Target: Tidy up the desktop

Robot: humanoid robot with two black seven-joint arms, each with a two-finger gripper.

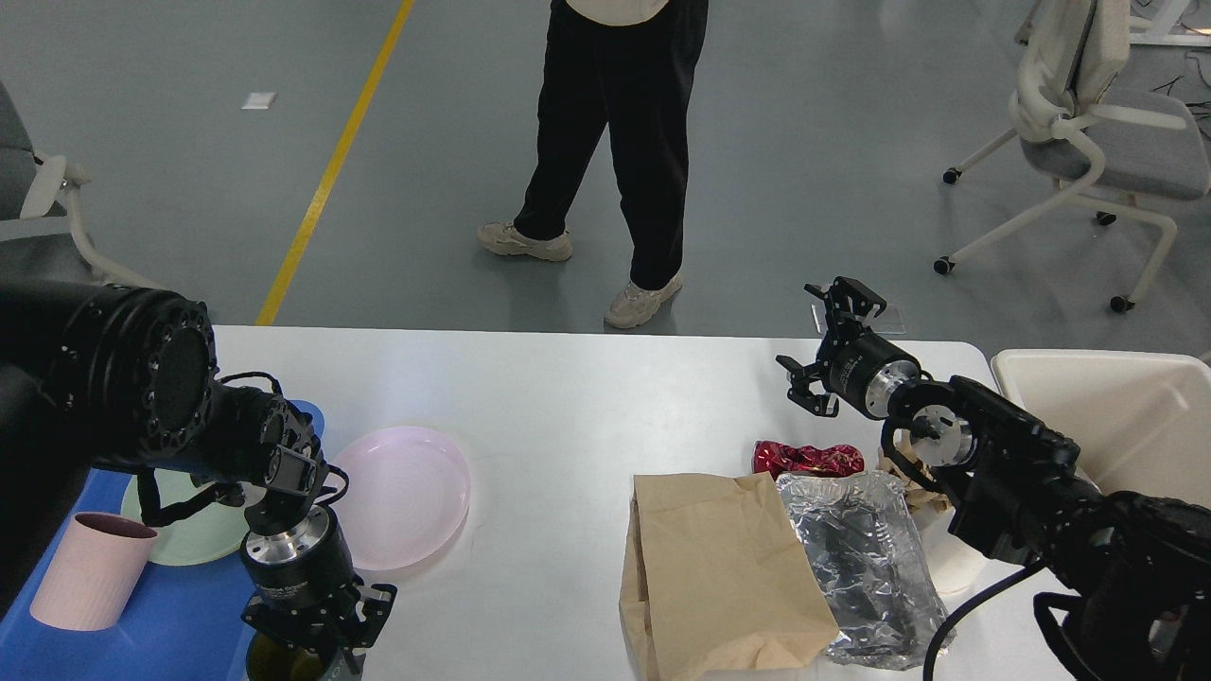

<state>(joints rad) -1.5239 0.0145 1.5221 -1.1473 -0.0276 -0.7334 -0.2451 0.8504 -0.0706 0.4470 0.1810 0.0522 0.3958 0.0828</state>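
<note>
The white desktop (568, 397) carries a pink plate (402, 497), a brown paper bag (719, 567), a silver foil bag (866, 558) and a crumpled red wrapper (809, 459). My left gripper (317, 636) points down at the front left edge, right on top of a dark cup (284, 665) with an olive-coloured inside. Its fingertips sit low at the cup's rim, partly cut off by the frame's bottom edge. My right gripper (829, 346) hangs open and empty over the far right of the desktop, just behind the red wrapper.
A blue tray (170, 629) at the left holds a green plate (184, 525) and a pink cup (90, 570). A cream bin (1116, 416) stands off the right end. A person (615, 142) walks on the floor behind the table; an office chair (1088, 142) is at the far right.
</note>
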